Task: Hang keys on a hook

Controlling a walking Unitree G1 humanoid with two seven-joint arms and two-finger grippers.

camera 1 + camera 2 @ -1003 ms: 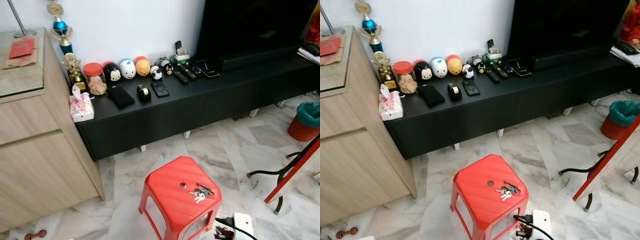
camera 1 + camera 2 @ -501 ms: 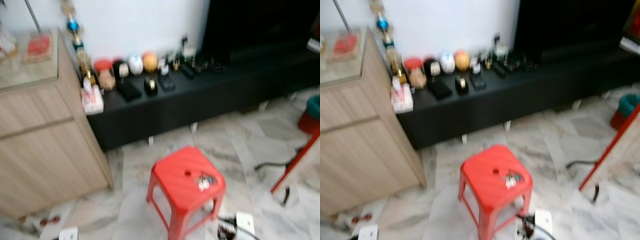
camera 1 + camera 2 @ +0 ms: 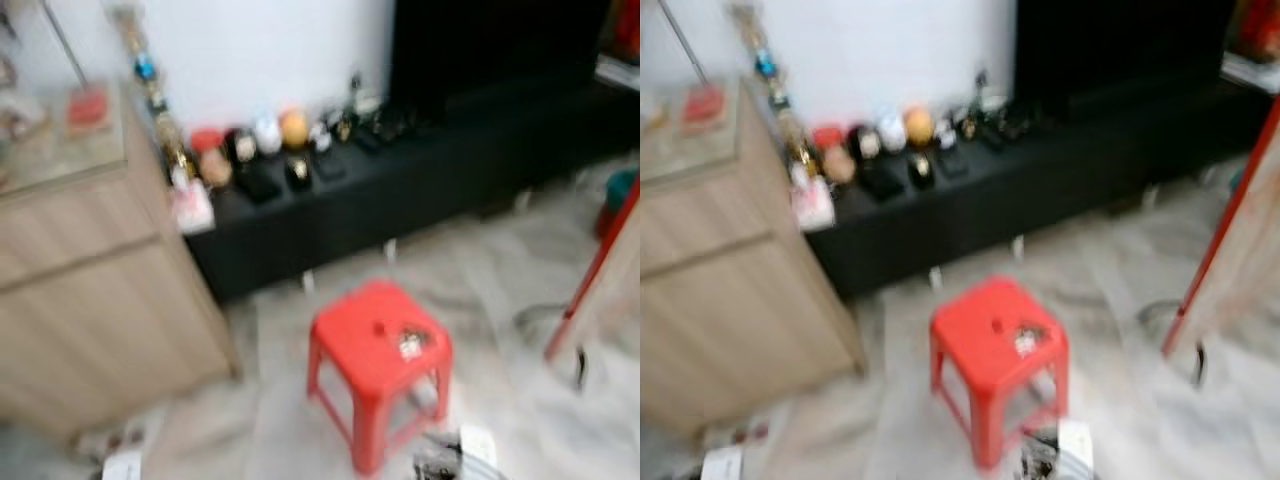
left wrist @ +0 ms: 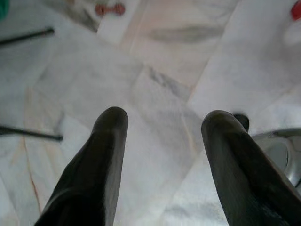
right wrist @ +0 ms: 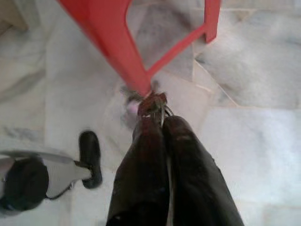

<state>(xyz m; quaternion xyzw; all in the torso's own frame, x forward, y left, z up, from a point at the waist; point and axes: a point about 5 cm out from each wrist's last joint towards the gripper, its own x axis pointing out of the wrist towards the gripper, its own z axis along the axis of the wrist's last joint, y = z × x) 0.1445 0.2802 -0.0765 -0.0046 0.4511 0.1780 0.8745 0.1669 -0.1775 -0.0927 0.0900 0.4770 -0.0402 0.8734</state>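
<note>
Left claw [image 4: 167, 120]: arm hangs, points down at the marble floor [image 4: 164, 61], 2 fingers wide apart, nothing between them.
Right claw [image 5: 162, 123]: also points down, beside a leg of the red stool [image 3: 350, 345], fingers pressed together. A small reddish-brown thing with metal loops [image 5: 153, 102] sits right at the tips. Too blurred to tell whether it is pinched or lying on the floor.
Keys [image 3: 410, 343]: on the stool seat, near its right edge, beside the seat's hole.
Vs 1 s ago: the whole head view has shifted and gone blurry, so the camera moved. The stool now sits higher in frame, with more floor showing below it. The keys are in the same spot on the seat.
Containers: red-lidded jar [image 3: 210, 160] on the black tabletop [image 3: 420, 170], at its left end next to the wooden cabinet [image 3: 90, 270]. Can't make out its contents through the blur.
</note>
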